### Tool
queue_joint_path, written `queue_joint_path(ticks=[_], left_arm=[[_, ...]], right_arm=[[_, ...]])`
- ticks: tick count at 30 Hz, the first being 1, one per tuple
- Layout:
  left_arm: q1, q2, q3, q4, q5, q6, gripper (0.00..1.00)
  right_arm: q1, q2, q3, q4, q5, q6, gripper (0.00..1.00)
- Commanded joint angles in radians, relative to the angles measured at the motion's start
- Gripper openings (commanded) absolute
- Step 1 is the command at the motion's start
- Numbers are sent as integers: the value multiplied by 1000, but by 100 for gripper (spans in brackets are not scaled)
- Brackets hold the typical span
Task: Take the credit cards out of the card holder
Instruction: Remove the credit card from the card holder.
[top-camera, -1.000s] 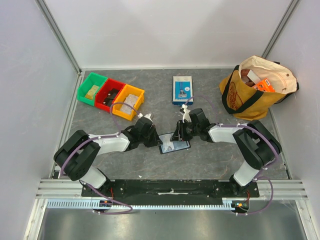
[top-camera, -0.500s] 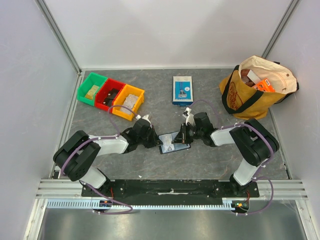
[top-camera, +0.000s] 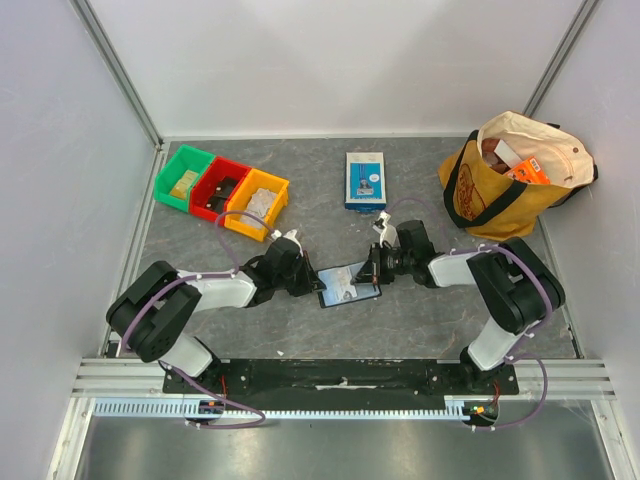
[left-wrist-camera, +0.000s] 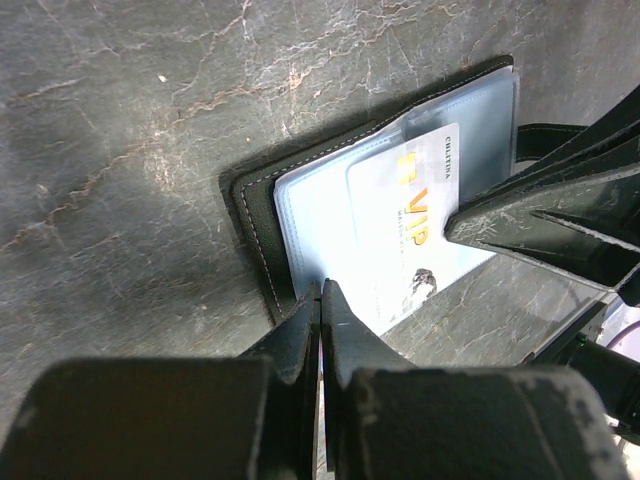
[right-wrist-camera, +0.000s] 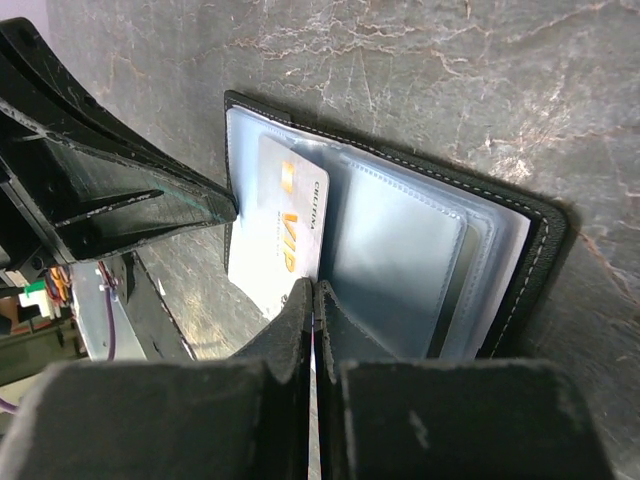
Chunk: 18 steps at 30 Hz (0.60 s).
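Clamped the card holder (left-wrist-camera: 255, 205) edge at the tips of the fully closed left hand (left-wrist-camera: 320, 296), probably to steady it on the bench (left-wrist-camera: 130, 110). Pinched the protruding white card (right-wrist-camera: 288, 235) in the closed right hand (right-wrist-camera: 313, 292), seemingly for pulling free.

White shells between bulky black joint housings on left arm (top-camera: 215, 290) and right arm (top-camera: 455, 268). Thin purple cable (top-camera: 136, 301) looped alongside each. Bolted to one long black base plate (top-camera: 340, 376), small orange connectors (top-camera: 483, 408) at its near corners. Black left hand (left-wrist-camera: 320, 298) and right hand (right-wrist-camera: 313, 296): flat tapered fingers, scuffed grey, ribbed outer faces.
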Motion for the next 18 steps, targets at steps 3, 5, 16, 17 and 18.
queue_joint_path(ticks=[3,5,16,17,18], left_arm=[[7,-6,-25,-76,-4,17,2],[7,-21,-20,-76,13,26,3],[11,-69,-12,-73,50,29,5],[13,-86,-17,-62,58,27,7],[16,-107,-18,-53,67,27,12]], right_arm=[[-8,-68,49,-163,60,-97,0],[-8,-83,57,-188,63,-105,0],[-28,-279,95,-385,226,-154,0],[-29,-295,103,-398,226,-154,0],[-29,-307,107,-404,215,-152,0]])
